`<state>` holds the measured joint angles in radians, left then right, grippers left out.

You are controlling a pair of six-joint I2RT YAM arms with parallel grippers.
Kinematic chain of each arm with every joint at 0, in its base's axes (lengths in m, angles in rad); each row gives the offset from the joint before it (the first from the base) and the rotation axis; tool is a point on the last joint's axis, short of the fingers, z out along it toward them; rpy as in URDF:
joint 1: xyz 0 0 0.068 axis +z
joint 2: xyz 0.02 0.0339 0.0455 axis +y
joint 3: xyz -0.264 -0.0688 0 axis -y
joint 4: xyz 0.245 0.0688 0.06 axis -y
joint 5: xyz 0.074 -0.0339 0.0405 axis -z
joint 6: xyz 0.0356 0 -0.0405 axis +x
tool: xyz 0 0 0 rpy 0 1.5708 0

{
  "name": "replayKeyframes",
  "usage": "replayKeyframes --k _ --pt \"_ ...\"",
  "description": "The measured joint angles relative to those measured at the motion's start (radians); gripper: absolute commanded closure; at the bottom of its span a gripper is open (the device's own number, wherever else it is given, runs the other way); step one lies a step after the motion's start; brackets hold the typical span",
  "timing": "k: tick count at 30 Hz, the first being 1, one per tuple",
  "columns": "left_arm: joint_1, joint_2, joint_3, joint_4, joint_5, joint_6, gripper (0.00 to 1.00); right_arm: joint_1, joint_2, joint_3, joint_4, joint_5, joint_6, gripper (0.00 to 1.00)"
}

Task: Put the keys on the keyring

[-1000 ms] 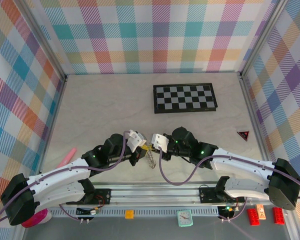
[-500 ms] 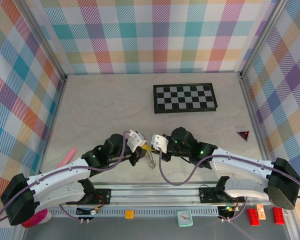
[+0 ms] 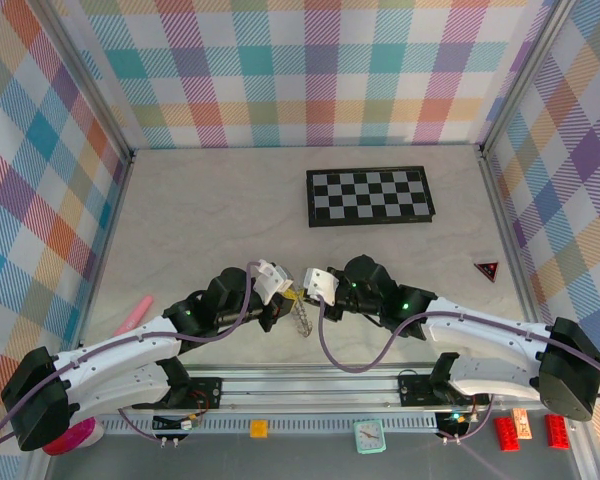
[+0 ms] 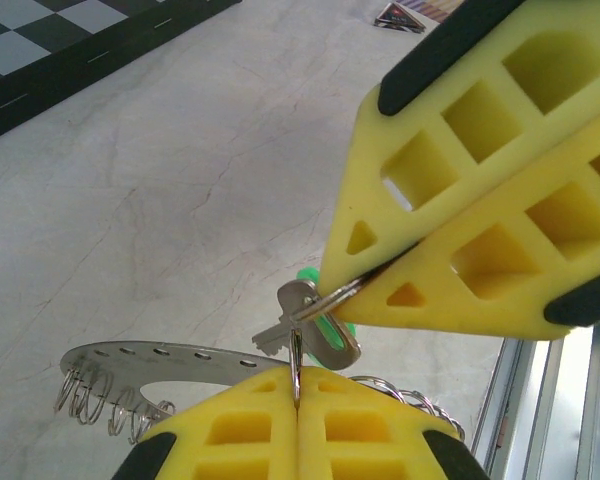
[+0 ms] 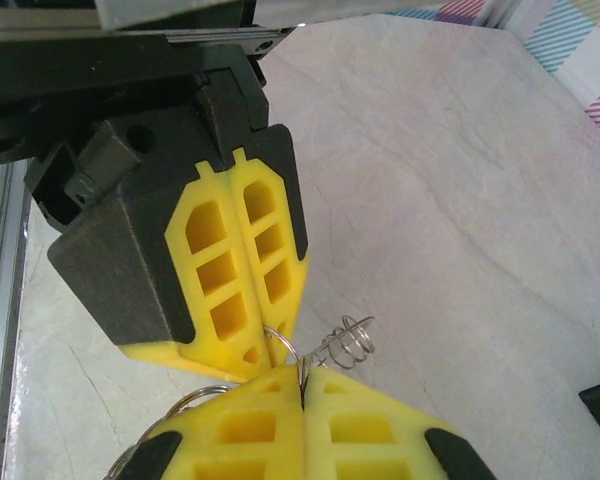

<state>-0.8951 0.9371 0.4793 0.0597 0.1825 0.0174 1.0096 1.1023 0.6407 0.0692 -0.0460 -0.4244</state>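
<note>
My left gripper and right gripper meet tip to tip above the near middle of the table. The keyring dangles below them. In the left wrist view my left gripper is shut on a thin wire loop, and the right gripper pinches another thin loop. A small silver key with a green head hangs on these loops. The keyring's flat grey band with holes and wire coils lies beneath. My right gripper is shut on wire, facing the left fingers.
A black-and-white checkerboard lies at the back right. A small red triangle sits by the right wall and a pink object by the left wall. A metal rail runs along the near edge.
</note>
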Motion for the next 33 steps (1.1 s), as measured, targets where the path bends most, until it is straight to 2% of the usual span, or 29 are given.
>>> replayKeyframes --k 33 --pt "0.0 0.0 0.0 0.0 0.008 -0.002 1.0 0.006 0.005 0.0 -0.002 0.024 -0.011 1.0"
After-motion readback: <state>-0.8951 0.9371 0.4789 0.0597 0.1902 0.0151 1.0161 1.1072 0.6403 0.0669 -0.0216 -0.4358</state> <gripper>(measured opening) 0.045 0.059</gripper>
